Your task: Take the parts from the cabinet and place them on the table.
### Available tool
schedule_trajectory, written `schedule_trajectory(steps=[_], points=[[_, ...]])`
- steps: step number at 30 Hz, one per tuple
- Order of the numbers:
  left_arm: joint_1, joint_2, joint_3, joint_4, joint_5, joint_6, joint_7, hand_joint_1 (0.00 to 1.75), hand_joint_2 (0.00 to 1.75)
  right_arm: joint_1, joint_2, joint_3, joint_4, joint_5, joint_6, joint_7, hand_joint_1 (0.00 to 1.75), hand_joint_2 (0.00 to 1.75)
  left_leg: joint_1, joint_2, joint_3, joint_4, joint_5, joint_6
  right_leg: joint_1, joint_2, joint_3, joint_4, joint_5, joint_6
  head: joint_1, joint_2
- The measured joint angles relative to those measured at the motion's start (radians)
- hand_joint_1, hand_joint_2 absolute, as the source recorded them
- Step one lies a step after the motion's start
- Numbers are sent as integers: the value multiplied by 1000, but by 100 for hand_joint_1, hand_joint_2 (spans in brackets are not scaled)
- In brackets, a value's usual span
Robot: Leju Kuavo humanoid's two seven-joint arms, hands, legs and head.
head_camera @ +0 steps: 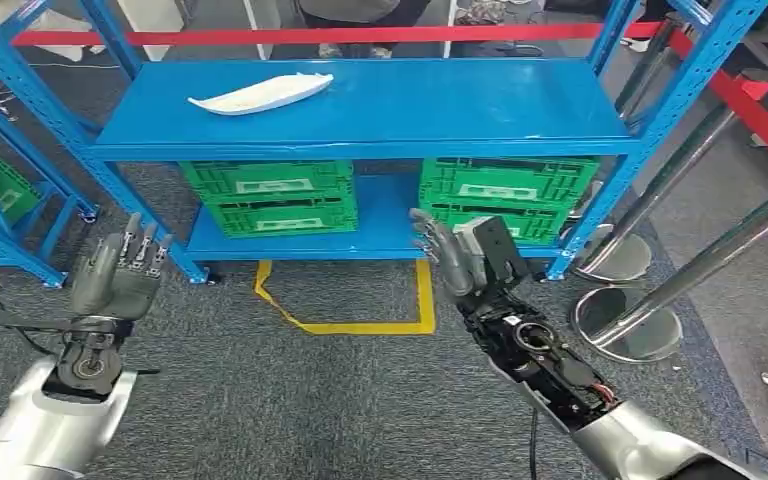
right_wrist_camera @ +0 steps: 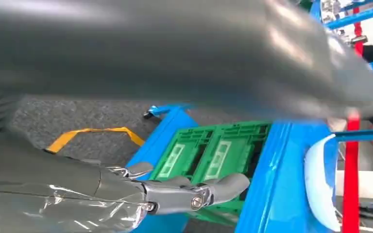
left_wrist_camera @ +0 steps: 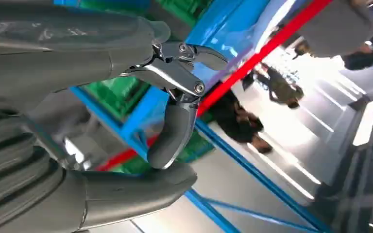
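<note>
A: What is the biggest thing there?

B: A blue steel shelving rack, with a flat upper shelf and a lower shelf near the grey carpet floor.

A: And on the lower shelf?

B: Two stacks of green plastic crates. One stack sits toward the left end, the other toward the right end, with bare shelf between them.

A: Where is the part?

B: A long white curved plastic part lies on the upper shelf, toward its left end and nearer the back edge. The right wrist view shows it too, at the shelf's edge.

A: Anything on the floor?

B: Yellow tape marks an outline on the carpet in front of the rack. Chrome barrier posts with round bases stand off the rack's right end.

A: The hands?

B: The left hand is raised low before the rack's left leg, fingers upright and a little apart, holding nothing. The right hand is up before the right crate stack, fingers extended and spread, also holding nothing.
</note>
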Motion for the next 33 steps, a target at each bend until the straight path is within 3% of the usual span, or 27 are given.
schedule_trajectory(steps=[11,17,29,33], points=[[-8,-2,21,55,439,13,166,0,175,-19,1,2,23,-5,23,-12,0,0,0,0,0,0,0,0,0,0,0,0,0,0,0,0],[-2,-1,22,79,453,33,178,0,175,-18,1,3,24,-17,23,-11,0,0,0,0,0,0,0,0,0,0,0,0,0,0,0,0],[5,6,21,105,453,41,149,0,175,-7,1,3,24,-17,21,-5,0,0,0,0,0,0,0,0,0,0,0,0,0,0,1,0],[5,6,21,111,453,16,121,0,175,4,1,2,21,-22,12,0,0,0,0,0,0,0,0,0,0,0,0,0,0,0,0,0]])
